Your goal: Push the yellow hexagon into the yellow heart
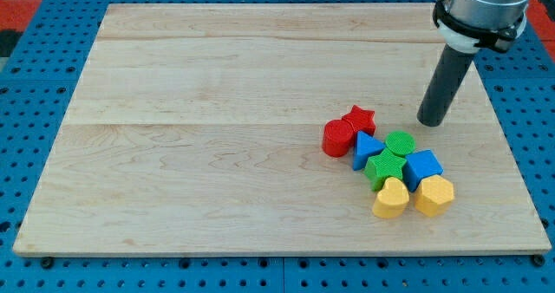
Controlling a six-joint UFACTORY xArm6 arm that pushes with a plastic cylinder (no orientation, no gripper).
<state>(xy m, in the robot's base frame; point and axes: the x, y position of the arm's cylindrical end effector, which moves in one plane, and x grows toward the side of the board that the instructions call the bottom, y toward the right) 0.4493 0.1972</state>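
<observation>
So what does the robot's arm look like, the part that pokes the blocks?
It has no hand at all. A shiny silver-grey metal cylinder comes in from the view's top right, with a black ring and a thin white band under it. Below hangs a straight, dark, round rod ending in my tip. No cables or markings show.

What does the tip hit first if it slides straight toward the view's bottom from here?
Probably the blue cube, directly below my tip, with the yellow hexagon behind it. The green cylinder sits just left of that line; depth is uncertain.
</observation>
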